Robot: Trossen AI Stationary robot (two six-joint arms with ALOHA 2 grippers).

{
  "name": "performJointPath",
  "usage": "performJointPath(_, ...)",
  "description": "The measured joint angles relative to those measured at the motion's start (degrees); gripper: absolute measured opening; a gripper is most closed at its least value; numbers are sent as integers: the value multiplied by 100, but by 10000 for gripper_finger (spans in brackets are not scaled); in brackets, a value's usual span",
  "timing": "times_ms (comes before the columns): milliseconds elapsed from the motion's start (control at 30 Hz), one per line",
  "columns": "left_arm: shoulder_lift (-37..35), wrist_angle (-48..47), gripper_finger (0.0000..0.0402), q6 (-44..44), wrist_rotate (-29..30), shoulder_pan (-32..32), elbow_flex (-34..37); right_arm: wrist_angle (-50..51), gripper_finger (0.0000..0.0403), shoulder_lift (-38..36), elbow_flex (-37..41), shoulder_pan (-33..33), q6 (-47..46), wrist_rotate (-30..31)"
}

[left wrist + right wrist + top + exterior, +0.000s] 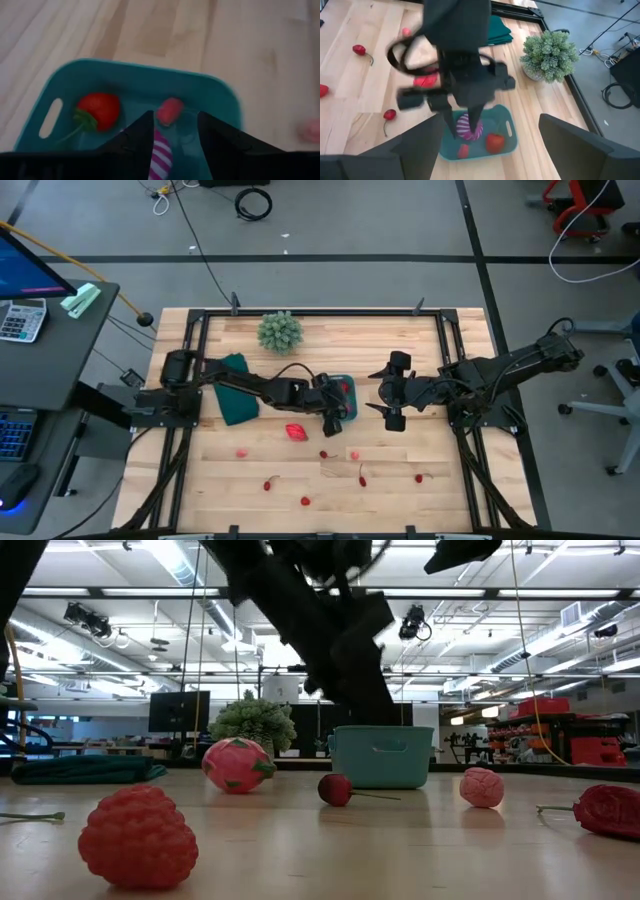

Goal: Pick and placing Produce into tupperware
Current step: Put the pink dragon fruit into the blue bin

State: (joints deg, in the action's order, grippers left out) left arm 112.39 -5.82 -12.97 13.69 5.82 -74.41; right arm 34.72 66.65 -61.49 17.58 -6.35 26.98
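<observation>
Light wooden table (pixel 250 490), black-framed, carrying: teal tub (pixel 346 392) directly under the left gripper (pixel 333 413); dark green folded cloth (pixel 236 395) and spiky pale-green plant ball (pixel 280 331) lying behind that gripper; small red and pink toy produce (pixel 296 432) lying scattered just beyond it.

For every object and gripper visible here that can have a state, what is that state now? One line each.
Small teal plastic rectangular tub: upright, uncovered, partly filled.
Red toy strawberry: lying in the tub.
Small pink toy piece: lying in the tub.
Purple and white striped ball: lying in the tub.
Left gripper: open above the tub.
Right gripper: open, empty, waiting beside the tub.
Red toy pieces: loose on the table.
</observation>
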Motion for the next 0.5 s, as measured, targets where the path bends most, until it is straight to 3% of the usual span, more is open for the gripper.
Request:
performJointPath(100, -343, -295, 160, 55, -8, 124, -6, -2, 336, 0, 0, 0, 2, 2)
performJointPath(367, -1354, -2133, 160, -15, 0, 551, -4, 11, 336, 0, 0, 0, -2, 0)
performJointPath(500, -1484, -2870, 160, 432, -8, 855, -3, 2, 336, 0, 0, 0, -2, 0)
